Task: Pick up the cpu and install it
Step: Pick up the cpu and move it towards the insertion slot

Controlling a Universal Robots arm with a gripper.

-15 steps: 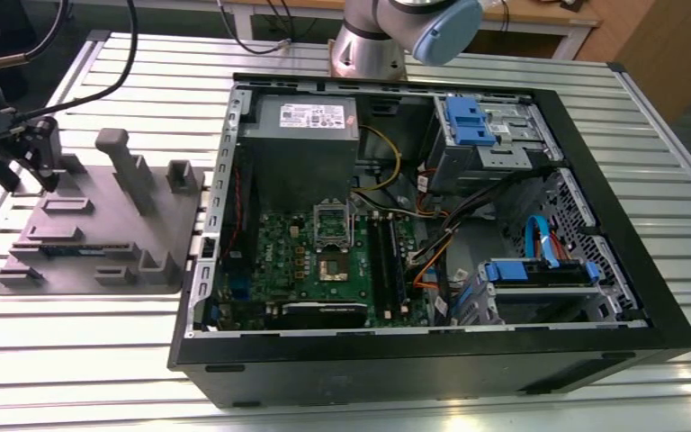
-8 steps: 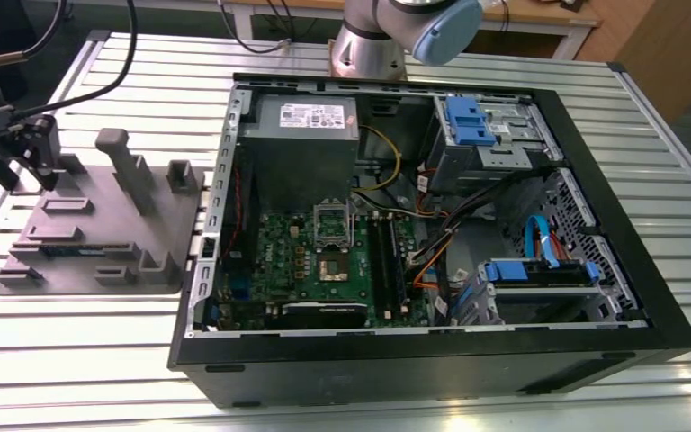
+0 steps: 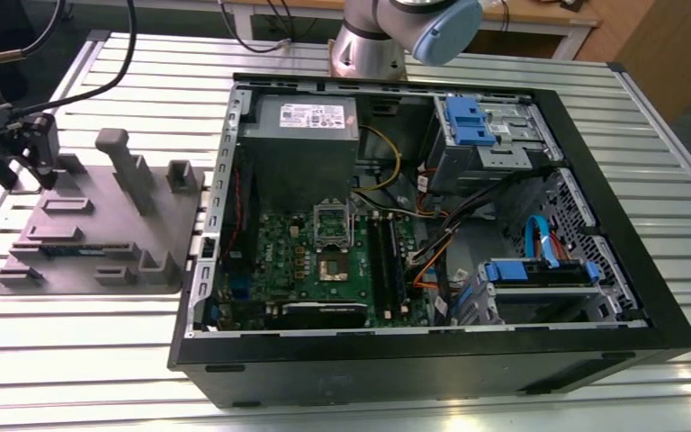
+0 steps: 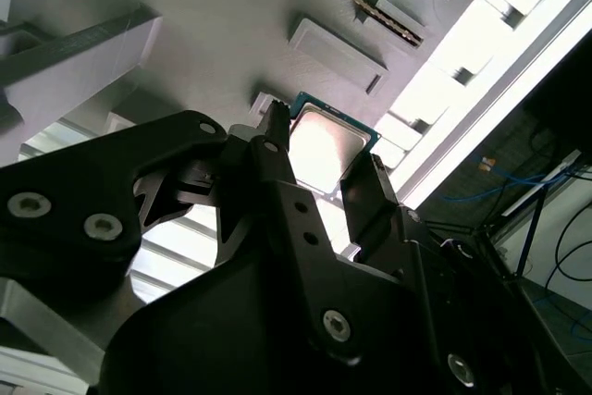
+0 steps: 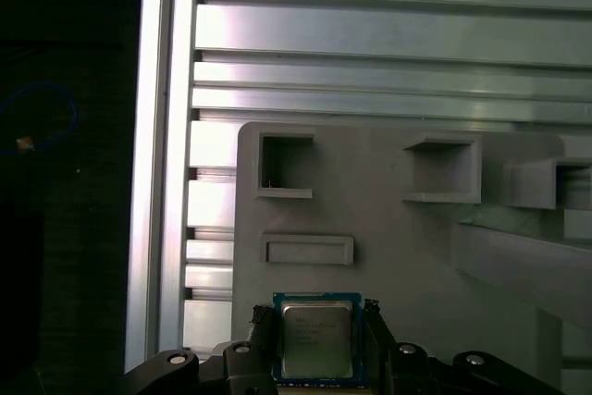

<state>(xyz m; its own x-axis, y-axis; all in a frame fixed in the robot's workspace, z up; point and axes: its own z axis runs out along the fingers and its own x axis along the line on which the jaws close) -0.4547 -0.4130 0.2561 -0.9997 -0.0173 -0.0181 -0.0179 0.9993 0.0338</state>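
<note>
- While it hangs over the far corner of the grey moulded tray (image 3: 105, 261) on the exterior view's left, the pincer (image 3: 36, 175) is clamped on the cpu (image 5: 316, 344).
- Both wrist views agree on the grip: the black fingers (image 5: 262, 326) sit tight against two opposite edges of the chip, one per side.
- In the second wrist view the pincer (image 4: 324, 147) straddles the cpu (image 4: 326, 141) the same way. One finger (image 4: 276, 150) is on the left edge, the other on the right edge.
- The cpu lies flat, shiny silver-grey lid up, with a thin green border showing round it.
- The chip is held clear of the tray, not resting on it.
- In the first wrist view the tray has a shallow raised slot (image 5: 308, 250) just past the cpu, and two open square pockets (image 5: 285, 166) beyond that.
- The tray also carries upright posts (image 3: 123, 166) and sits on the slatted aluminium counter (image 3: 82, 360), just beside the open PC case (image 3: 442, 369).
- Inside the case the green motherboard (image 3: 280, 261) lies flat, with the cpu socket (image 3: 331, 263) near its middle. The cpu is well apart from the socket, outside the case.
- A grey power-supply box (image 3: 301, 148) with a white label sits at the case's far end, beyond the board.
- Blue-tabbed drive bays (image 3: 478, 121) are on the exterior view's right, with orange and blue cables (image 3: 538, 236) between them and the board.
- The arm base (image 3: 370, 49) stands on the counter behind the case.
</note>
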